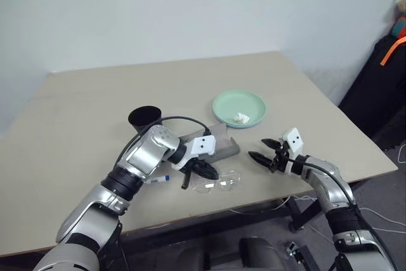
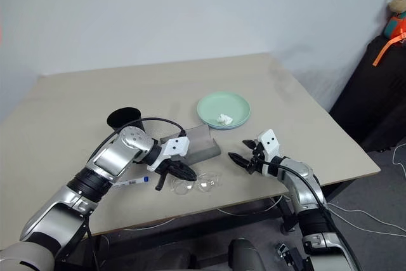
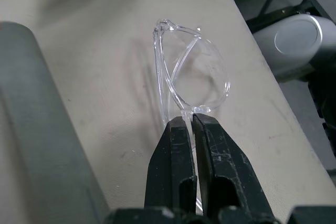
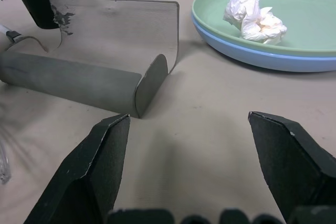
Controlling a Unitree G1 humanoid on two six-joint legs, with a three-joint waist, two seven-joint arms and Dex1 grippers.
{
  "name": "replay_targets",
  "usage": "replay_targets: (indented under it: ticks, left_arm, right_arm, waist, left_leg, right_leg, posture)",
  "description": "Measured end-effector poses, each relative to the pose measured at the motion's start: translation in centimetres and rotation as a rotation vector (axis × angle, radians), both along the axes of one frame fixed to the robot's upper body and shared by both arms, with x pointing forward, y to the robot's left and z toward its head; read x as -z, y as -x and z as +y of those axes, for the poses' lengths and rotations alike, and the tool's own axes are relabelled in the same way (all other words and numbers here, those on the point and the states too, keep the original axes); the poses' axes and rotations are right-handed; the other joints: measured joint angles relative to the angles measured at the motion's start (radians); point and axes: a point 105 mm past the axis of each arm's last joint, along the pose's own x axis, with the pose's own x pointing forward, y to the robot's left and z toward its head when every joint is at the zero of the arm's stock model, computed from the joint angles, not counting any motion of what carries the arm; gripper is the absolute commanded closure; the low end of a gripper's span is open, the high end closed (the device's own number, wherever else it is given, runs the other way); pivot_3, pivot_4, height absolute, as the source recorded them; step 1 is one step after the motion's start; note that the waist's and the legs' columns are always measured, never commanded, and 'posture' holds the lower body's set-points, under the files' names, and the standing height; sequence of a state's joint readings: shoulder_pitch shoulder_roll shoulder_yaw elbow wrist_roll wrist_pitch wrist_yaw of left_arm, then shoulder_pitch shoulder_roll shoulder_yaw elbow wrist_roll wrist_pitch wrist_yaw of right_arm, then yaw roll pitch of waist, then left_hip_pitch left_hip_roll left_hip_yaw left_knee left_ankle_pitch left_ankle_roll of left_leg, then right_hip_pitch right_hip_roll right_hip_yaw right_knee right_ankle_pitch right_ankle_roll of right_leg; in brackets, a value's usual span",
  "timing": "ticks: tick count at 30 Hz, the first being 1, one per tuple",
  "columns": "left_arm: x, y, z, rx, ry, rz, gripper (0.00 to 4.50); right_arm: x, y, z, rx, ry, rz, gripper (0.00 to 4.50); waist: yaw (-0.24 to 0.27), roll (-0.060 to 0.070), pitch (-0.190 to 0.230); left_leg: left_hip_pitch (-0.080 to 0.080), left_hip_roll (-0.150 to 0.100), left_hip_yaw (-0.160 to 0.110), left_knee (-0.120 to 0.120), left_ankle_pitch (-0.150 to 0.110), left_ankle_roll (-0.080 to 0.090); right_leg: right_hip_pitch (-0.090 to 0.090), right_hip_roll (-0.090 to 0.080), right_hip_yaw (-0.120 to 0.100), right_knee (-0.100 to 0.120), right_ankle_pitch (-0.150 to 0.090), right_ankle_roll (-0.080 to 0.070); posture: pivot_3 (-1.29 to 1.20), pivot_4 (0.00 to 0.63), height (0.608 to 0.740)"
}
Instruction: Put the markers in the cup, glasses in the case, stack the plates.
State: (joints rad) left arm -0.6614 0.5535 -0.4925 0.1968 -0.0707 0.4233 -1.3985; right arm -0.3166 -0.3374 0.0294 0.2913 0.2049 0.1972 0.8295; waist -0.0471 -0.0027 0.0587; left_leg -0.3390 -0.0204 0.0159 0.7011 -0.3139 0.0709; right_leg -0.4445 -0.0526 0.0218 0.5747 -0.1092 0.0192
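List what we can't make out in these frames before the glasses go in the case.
- Cup contents: head views show just a dark mouth; its lower part sits behind the left arm.
- Blue-ended marker: partly hidden under the left arm; the black-ended one can't be placed.
- Blue plate: covered by the green plate, rim alone visible in the right wrist view.
- Glasses: near end hidden between the left gripper fingertips.
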Motion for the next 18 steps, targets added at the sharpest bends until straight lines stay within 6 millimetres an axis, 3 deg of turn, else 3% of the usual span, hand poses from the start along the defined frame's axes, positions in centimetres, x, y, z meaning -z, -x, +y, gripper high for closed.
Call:
replay_targets:
  ticks: [8,18]
  left_arm:
    - [-1.2,-0.4,0.1,-0.029,0.056,-0.009,4.48]
    - [-6.2,-2.8,-0.7,-0.062,0.174,-0.163,4.48]
  right_arm:
    - [-0.2,-0.3,0.0,0.002,0.001,-0.006,0.59]
    - [-0.2,-0.3,0.0,0.001,0.001,-0.005,0.59]
  waist:
    - [0.0,0.0,0.0]
    - [0.0,0.0,0.0]
  left_leg:
    - [0.0,0.0,0.0,0.0,0.0,0.0]
    - [0.0,-0.001,0.0,0.0,0.0,0.0]
  right_leg:
    - [0.0,0.0,0.0,0.0,0.0,0.0]
    - [0.0,0.0,0.001,0.0,0.0,0.0]
  posture:
    - [0.0,0.0,0.728]
    - [0.0,0.0,0.728]
